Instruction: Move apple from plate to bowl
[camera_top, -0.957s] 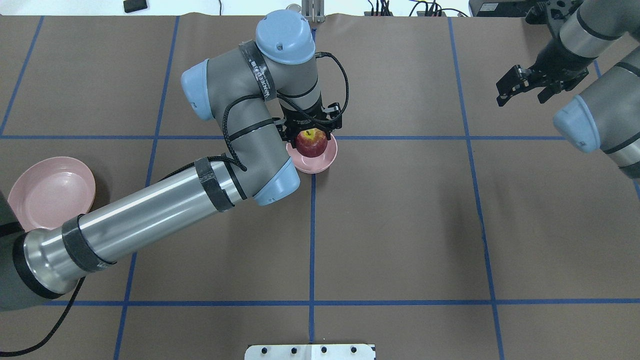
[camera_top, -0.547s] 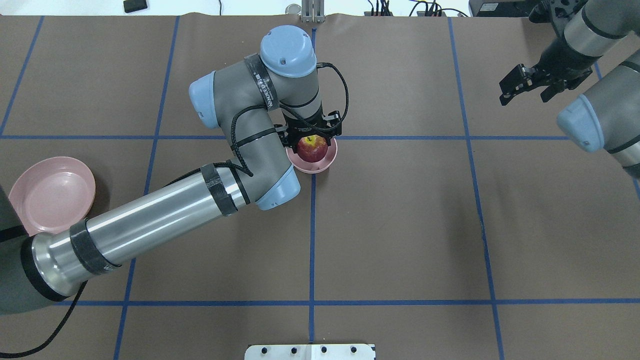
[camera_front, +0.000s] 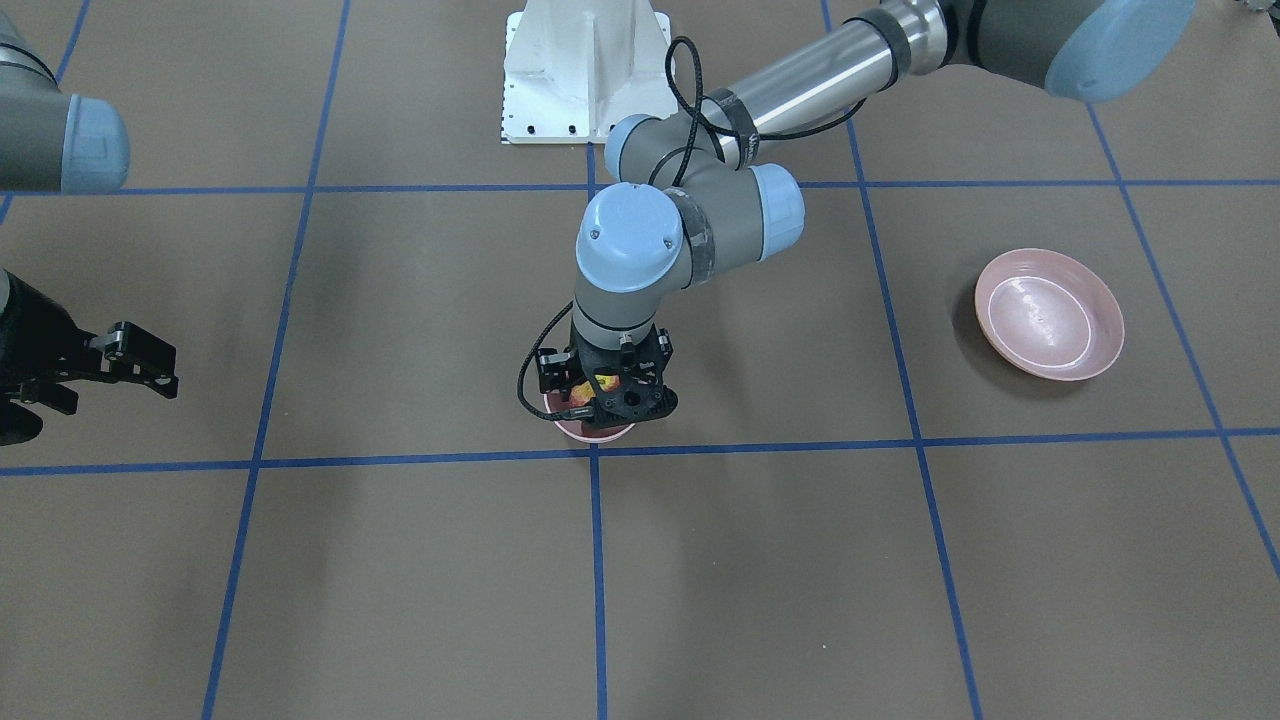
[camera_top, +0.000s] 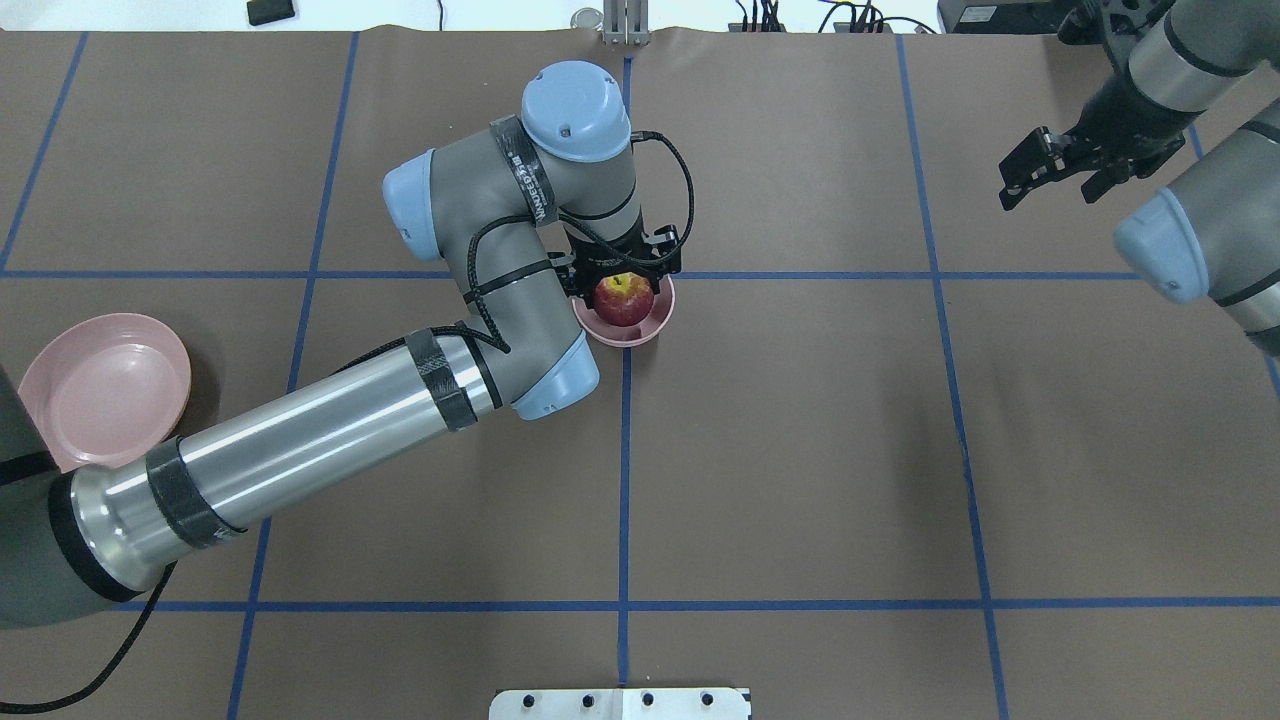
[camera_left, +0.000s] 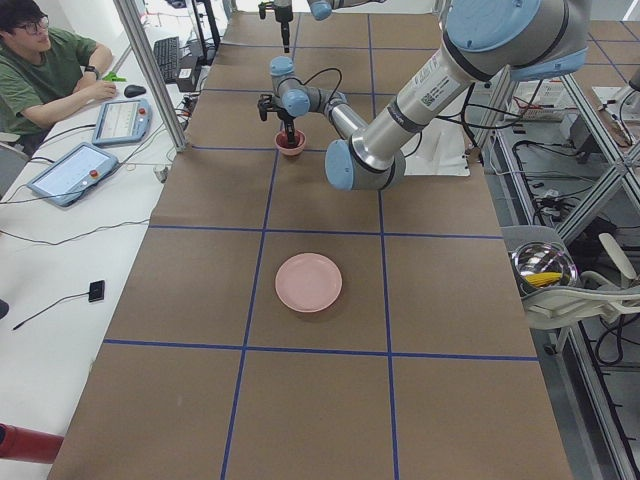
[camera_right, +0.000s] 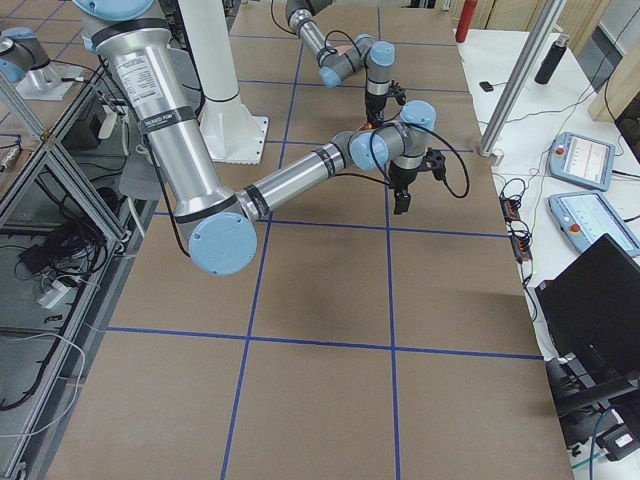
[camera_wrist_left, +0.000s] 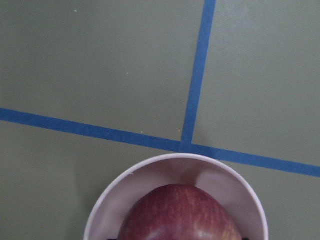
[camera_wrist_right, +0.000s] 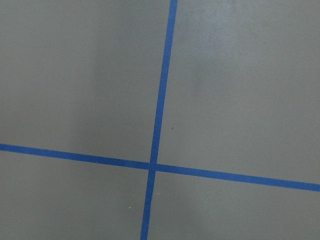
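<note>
Two pink dishes lie on the brown tabletop (camera_top: 800, 450) in the overhead view: the bowl (camera_top: 662, 322) beside a crossing of blue tape lines (camera_top: 800, 275), and the plate (camera_top: 105, 395) well apart from the bowl, toward the robot's left and nearer the robot; the apple (camera_top: 623, 300) sits in the bowl, yellow-green patch up, filling most of it; the left claw (camera_top: 622, 284) points straight down over the bowl with a finger on each side of the apple, clamped on it; the right claw (camera_top: 1045, 188) hangs far off on the bowl's other side, fingers apart.

From the front-facing camera the left claw covers most of the bowl; only a strip of pink rim and a bit of red and yellow show beneath it.

From the left end, the plate lies well nearer the camera than the bowl; the left claw reaches down into the bowl.

From the right end the bowl is small and partly hidden.

The left wrist camera looks down on the bowl's rim with the apple's dark red top inside; the tape lines cross just beyond the bowl.

The right wrist camera shows only tabletop and tape lines.
</note>
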